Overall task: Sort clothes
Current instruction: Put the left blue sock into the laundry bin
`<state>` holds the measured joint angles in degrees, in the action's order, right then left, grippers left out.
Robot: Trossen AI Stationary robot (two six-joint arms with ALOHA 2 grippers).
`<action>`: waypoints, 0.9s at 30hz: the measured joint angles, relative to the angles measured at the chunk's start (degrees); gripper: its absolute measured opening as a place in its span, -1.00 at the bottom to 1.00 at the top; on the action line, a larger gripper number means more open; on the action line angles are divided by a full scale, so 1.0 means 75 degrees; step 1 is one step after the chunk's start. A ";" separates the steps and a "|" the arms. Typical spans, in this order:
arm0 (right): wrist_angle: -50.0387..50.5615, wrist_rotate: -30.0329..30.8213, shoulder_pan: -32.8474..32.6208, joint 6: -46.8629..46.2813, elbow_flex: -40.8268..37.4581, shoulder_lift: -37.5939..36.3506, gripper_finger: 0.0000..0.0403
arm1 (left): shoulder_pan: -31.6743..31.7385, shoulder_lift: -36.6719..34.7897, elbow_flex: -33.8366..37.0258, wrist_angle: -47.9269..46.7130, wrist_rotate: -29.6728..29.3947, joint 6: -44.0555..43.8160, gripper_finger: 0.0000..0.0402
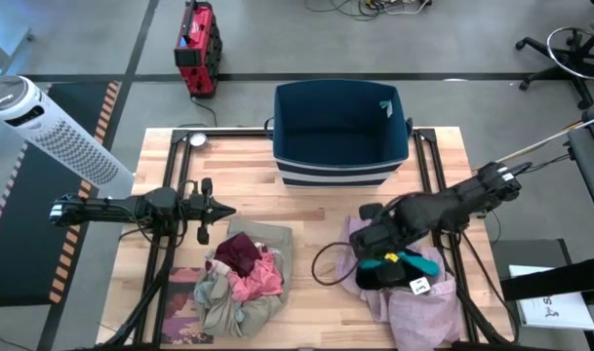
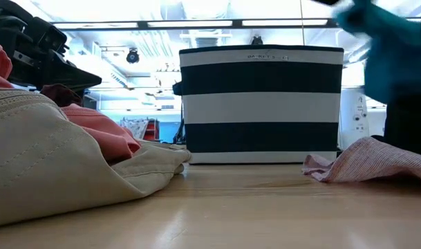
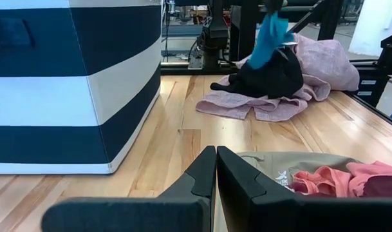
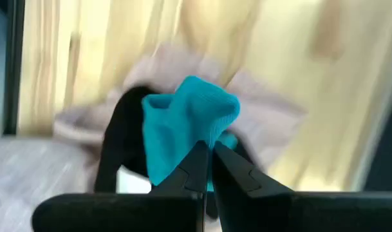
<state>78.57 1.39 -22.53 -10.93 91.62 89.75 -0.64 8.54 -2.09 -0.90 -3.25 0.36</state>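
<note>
While sorting has barely begun, status: bin empty, all garments on the table.
Near pile: khaki-beige garment (image 1: 262, 292) under pink garment (image 1: 262, 280), maroon garment (image 1: 240, 253) and grey-green garment (image 1: 212, 290), heaped at the table's front left, partly over a flat book (image 1: 184, 317).
Right pile: lilac-pink garment (image 1: 414, 307) spread at front right, black garment (image 1: 375, 273) on top of it.
Right gripper (image 4: 205, 149): fingers pinched together on the small teal garment (image 4: 189, 119), which hangs lifted just above the black one.
Left gripper (image 3: 215, 158): fingers together, holding nothing, hovering beside the near pile, pointed across the table.
Far: navy-and-white striped bin (image 1: 340, 132) at the table's back edge, nothing visible inside.
Done: teal piece picked, judging by the lift.
Left: teal drop-off, then the other garments, likely.
</note>
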 joint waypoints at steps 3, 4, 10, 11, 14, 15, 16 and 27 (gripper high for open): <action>0.0000 0.0539 0.0122 0.0207 0.0545 -0.0022 -1.00 | 0.0000 0.0000 0.0000 0.0000 0.0000 0.0000 -1.00; -0.0003 0.0692 0.0170 0.0269 0.0712 -0.0022 -1.00 | 0.0000 0.0000 0.0000 -0.0001 0.0000 0.0000 -1.00; -0.0048 0.1805 0.0605 0.0932 0.1717 -0.0022 -1.00 | 0.0000 0.0000 0.0000 0.0002 0.0000 0.0000 -1.00; -0.0114 0.1976 0.0709 0.1063 0.1881 -0.0022 -1.00 | -0.0002 0.0000 0.0000 -0.0001 0.0000 0.0000 -1.00; -0.0310 0.2473 0.1109 0.1577 0.2378 -0.0020 -1.00 | 0.0000 0.0000 0.0000 -0.0001 0.0000 -0.0001 -1.00; -0.0421 0.2604 0.1274 0.1814 0.2522 -0.0020 -1.00 | 0.0000 0.0000 0.0000 -0.0001 0.0000 -0.0003 -1.00; -0.0554 0.2668 0.1467 0.2089 0.2652 -0.0020 -1.00 | 0.0000 0.0000 0.0000 -0.0001 0.0000 0.0000 -1.00; -0.2583 0.1589 0.4733 0.4439 0.3341 -0.0016 -1.00 | -0.0002 0.0000 0.0000 -0.0001 0.0000 0.0009 -1.00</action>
<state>59.20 13.31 12.97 22.36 116.68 89.63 -0.66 8.54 -2.09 -0.91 -3.25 0.43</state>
